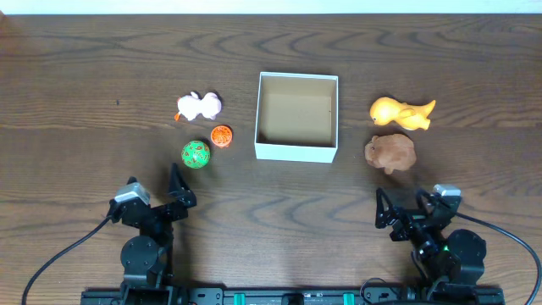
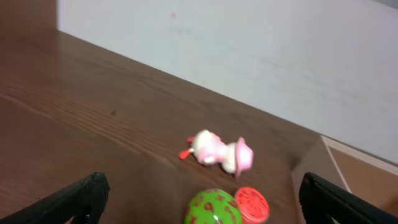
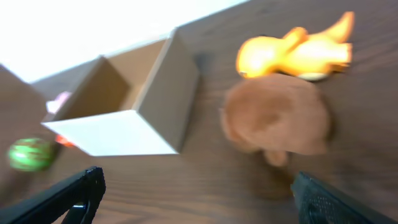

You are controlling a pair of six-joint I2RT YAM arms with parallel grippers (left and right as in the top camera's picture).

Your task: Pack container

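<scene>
Overhead: container (image 1: 296, 153) with bare tan floor

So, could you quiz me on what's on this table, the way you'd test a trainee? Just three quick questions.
1. True or false: the container already holds a toy.
2. How many toys lie on the table on the robot's left side of the container?
3. The left gripper and right gripper are: A) shut on toys, B) open and empty, C) inside the container.

Key:
1. False. It is empty.
2. Three: the white-and-pink toy, the small orange toy and the green ball.
3. B.
</scene>
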